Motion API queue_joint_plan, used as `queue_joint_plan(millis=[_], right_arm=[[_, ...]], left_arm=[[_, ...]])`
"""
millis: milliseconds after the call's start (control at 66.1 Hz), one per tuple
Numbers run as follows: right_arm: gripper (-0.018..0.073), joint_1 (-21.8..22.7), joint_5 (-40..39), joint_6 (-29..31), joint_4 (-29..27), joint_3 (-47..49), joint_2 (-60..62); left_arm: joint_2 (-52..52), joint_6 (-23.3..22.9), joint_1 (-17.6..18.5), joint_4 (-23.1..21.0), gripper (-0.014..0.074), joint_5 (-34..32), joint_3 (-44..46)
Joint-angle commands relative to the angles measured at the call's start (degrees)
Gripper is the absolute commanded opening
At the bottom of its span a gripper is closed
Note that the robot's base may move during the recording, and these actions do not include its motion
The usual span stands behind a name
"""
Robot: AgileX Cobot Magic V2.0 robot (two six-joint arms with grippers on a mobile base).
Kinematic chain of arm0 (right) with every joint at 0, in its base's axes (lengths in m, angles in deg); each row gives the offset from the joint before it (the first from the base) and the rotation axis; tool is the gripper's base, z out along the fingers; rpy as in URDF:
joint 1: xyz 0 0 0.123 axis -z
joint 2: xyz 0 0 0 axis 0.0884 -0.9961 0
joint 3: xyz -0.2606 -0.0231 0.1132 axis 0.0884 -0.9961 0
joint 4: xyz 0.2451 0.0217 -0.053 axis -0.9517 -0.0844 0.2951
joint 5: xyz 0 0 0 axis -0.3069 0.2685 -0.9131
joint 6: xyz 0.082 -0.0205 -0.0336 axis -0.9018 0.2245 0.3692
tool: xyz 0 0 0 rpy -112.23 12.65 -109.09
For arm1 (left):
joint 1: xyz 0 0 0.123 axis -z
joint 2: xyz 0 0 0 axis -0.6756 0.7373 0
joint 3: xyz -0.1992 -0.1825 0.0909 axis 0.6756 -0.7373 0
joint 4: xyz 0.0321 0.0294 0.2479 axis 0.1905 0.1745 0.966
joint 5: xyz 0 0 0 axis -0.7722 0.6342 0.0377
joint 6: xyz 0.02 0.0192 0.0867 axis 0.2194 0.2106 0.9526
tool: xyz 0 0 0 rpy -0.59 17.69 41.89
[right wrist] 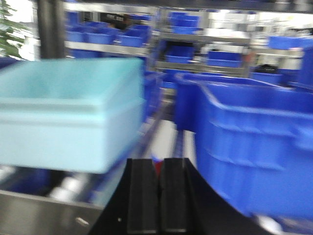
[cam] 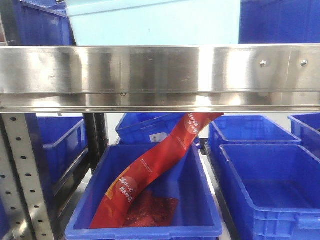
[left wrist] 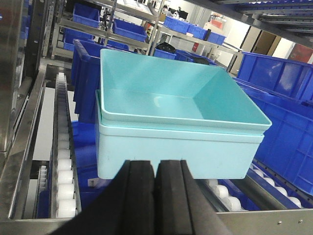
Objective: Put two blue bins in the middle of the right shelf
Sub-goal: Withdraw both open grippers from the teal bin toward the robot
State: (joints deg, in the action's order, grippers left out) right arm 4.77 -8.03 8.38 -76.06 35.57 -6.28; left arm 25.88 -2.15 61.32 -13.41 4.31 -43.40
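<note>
We see the two pale aqua-blue rectangular plastic bins (left wrist: pixel 181 132) nested one inside the other and sitting on the white roller tracks (left wrist: pixel 64 171) of the stainless-steel rack level (cam: pixel 160 75). Their near wall stands just behind the broad brushed front rail, and in the front view only a pale strip of them (cam: pixel 155 22) shows above that rail. On the left, a bare roller lane separates the stack from the steel side frame (left wrist: pixel 22 147). On the right, a royal-blue plastic bin (right wrist: pixel 254 147) stands near, with a narrow gap of track between the two in the right wrist view, which is blurred.

Our left gripper (left wrist: pixel 156 196) hovers just before the stack's near wall, not touching it, its black pads pressed together with nothing between them. Our right gripper (right wrist: pixel 159 196) is likewise clenched on nothing and points into the gap between the pale stack and the royal-blue bin.

Below the rail, a royal-blue bin (cam: pixel 145 220) holds a red printed packet (cam: pixel 150 175) leaning against its rear edge.
</note>
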Motion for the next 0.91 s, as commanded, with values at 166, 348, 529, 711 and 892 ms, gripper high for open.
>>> queue_joint_plan(millis=[166,348,529,711,892], right_arm=[[-0.0166,7.8,-4.8,4.1,-2.2,-13.7,12.5],[-0.0166,7.6,-4.8,4.1,-2.2,-22.5,21.4],[-0.0166,7.6,-5.2,4.1,-2.2,-27.5,21.9],[-0.0166,7.6,-8.9,4.1,-2.2,-29.0,21.9],[-0.0166,7.6,-9.3,4.1,-2.2,-29.0,21.9]], left_arm=[[-0.4,0.0,0.3,-0.3,-0.0111,-1.2,-0.2],[-0.4,0.0,0.3,-0.3,-0.0111,-2.0,-0.2],[-0.4,0.0,0.3,-0.3,-0.0111,-2.4,-0.2],[-0.4,0.0,0.3,-0.3,-0.0111,-2.6,-0.2],[-0.4,0.0,0.3,-0.3,-0.0111,-2.6,-0.2]])
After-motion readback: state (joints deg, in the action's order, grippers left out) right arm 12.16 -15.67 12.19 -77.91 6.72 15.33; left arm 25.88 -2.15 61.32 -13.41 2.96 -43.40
